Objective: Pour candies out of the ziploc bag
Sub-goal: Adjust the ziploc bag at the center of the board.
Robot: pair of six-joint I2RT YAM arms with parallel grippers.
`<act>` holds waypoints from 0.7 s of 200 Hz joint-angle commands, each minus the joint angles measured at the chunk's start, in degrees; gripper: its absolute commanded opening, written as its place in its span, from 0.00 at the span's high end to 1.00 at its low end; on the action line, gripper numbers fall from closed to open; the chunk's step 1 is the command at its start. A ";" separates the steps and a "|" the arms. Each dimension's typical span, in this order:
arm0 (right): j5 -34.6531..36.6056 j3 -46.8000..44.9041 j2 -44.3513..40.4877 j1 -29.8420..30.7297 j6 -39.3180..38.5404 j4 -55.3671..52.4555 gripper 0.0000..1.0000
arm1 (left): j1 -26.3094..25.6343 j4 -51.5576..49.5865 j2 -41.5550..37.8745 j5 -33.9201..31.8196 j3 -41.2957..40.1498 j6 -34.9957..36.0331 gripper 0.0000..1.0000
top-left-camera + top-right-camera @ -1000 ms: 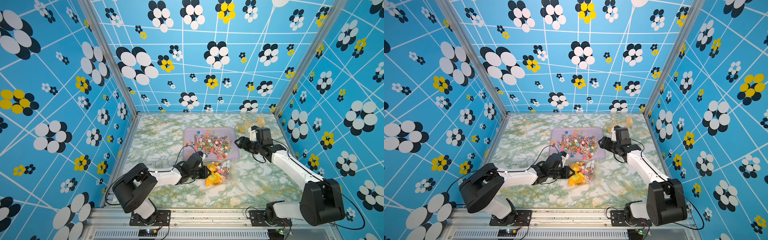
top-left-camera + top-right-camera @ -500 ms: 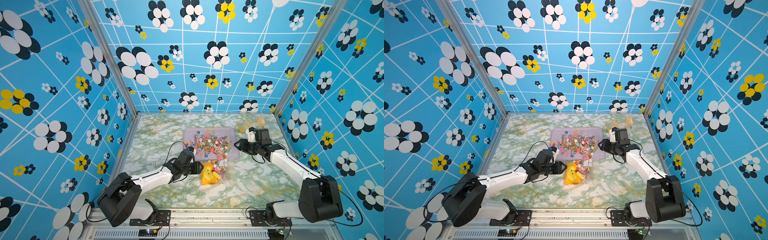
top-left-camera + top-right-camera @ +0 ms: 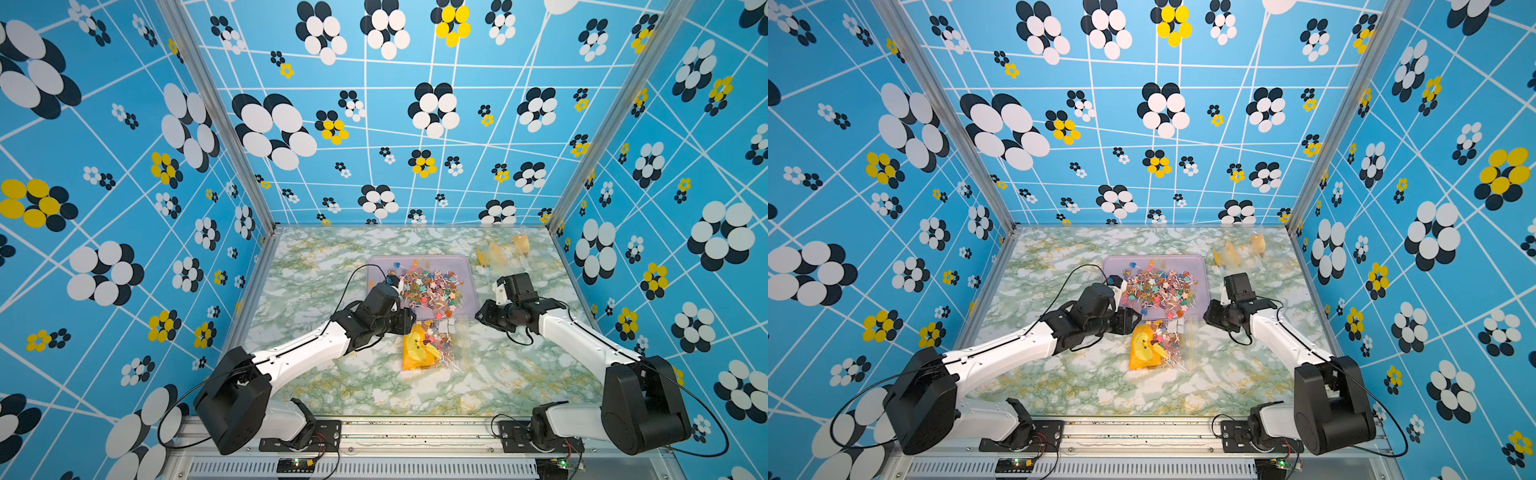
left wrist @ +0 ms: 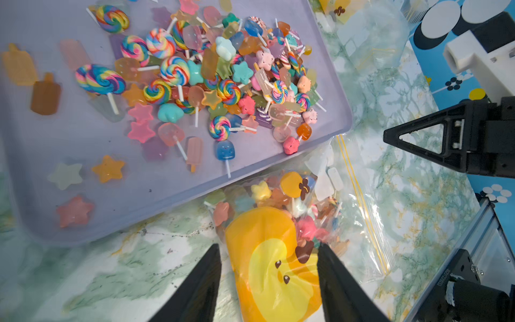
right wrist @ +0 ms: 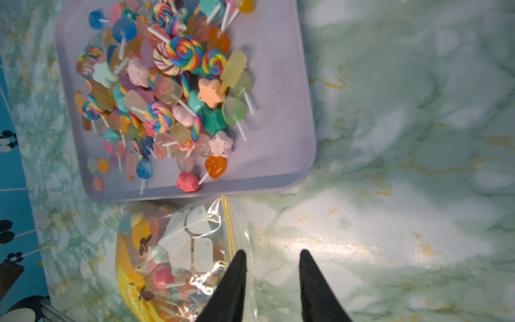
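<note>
The ziploc bag (image 3: 428, 347) (image 3: 1154, 345) lies flat on the marble table just in front of the lilac tray (image 3: 376, 270) (image 3: 1113, 266). It has an orange and yellow print and still holds some candies. Most candies (image 3: 430, 286) (image 4: 217, 78) (image 5: 167, 92) are heaped in the tray. My left gripper (image 4: 268, 246) (image 3: 409, 324) is open, its fingers on either side of the bag's orange end (image 4: 273, 267) without clamping it. My right gripper (image 5: 272, 252) (image 3: 478, 318) is open beside the bag's zip edge (image 5: 231, 228). One of its fingers overlaps the clear strip, and only table shows between the fingers.
Other clear bags with yellow prints (image 3: 498, 253) (image 3: 1233, 253) lie at the back right of the table. The blue patterned walls close in the left, right and back sides. The tray's near rim (image 5: 250, 186) touches the bag's top.
My left gripper has opened and let go of the bag, which now rests on the table. My right gripper has narrowed and come forward from the tray's side to the bag's zip edge.
</note>
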 commanded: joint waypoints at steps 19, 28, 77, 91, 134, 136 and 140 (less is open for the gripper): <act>0.44 -3.43 0.00 4.16 0.13 -2.33 0.66 | -1.49 1.66 3.37 2.44 3.68 0.84 0.42; -0.15 -3.89 0.19 4.92 0.20 -1.65 0.66 | -1.66 1.93 3.74 2.57 3.88 0.61 0.42; -4.79 -2.82 1.52 6.15 -0.80 -0.25 0.66 | -2.06 2.81 4.76 3.88 4.68 -0.11 0.41; -5.38 -2.81 1.80 6.89 -0.85 0.08 0.66 | -2.22 3.19 5.18 4.09 4.92 -0.37 0.41; -8.34 -3.51 2.34 9.44 0.71 2.81 0.66 | -2.71 4.08 7.00 5.28 6.12 -0.78 0.41; -8.34 -3.45 2.31 9.63 0.77 2.91 0.66 | -2.72 4.02 7.07 5.35 6.15 -0.74 0.41; -8.34 -3.51 2.25 9.93 0.87 2.94 0.67 | -2.75 3.96 7.17 5.29 6.31 -0.73 0.41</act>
